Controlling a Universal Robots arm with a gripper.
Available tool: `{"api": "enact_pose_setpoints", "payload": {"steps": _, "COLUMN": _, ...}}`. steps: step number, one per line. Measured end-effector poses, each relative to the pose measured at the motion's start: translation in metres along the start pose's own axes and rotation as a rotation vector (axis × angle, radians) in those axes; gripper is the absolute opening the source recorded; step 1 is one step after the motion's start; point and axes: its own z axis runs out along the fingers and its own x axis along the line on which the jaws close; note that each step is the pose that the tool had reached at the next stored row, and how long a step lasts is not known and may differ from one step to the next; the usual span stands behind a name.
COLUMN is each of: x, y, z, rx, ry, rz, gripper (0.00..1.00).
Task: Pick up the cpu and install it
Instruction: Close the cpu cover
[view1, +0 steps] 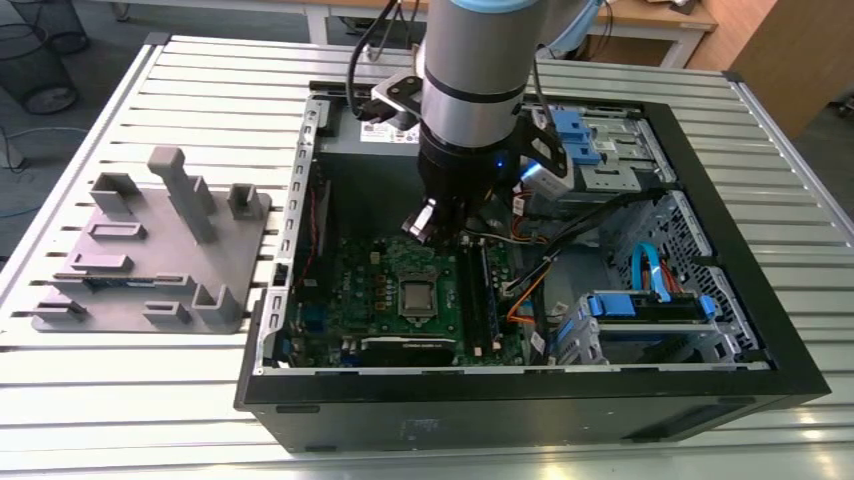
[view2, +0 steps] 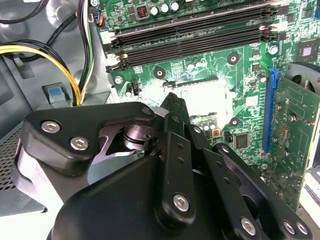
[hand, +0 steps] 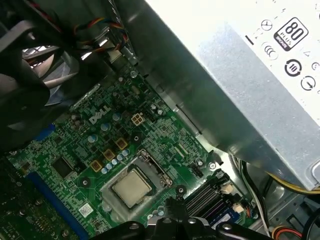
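Observation:
The cpu (view1: 418, 296), a small silver-grey square, lies flat inside the metal-framed socket on the green motherboard (view1: 360, 300) in the open computer case. In the first wrist view the cpu (hand: 131, 187) sits just beyond my black fingertips (hand: 175, 212). In the second wrist view the socket area (view2: 205, 95) is washed out white. My gripper (view1: 430, 230) hangs a little above the board, just behind the socket, and is apart from the chip. Its fingers (view2: 172, 107) are pressed together with nothing between them.
A grey plastic fixture (view1: 147, 250) stands on the slatted table at the exterior view's left. Inside the case are the power supply (hand: 240, 75), black memory slots (view2: 195, 30), a blue card slot (view2: 270, 110), loose cables (view2: 50, 55) and blue drive bays (view1: 654, 305).

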Motion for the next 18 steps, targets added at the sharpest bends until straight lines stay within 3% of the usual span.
{"api": "enact_pose_setpoints", "payload": {"steps": 15, "x": -0.0010, "y": 0.0009, "z": 0.0013, "rx": 0.0007, "ry": 0.0013, "rz": 0.000, "gripper": 0.11}}
{"api": "enact_pose_setpoints", "payload": {"steps": 18, "x": -0.0010, "y": 0.0010, "z": 0.0014, "rx": -0.0069, "ry": 0.0081, "rz": 0.000, "gripper": 0.11}}
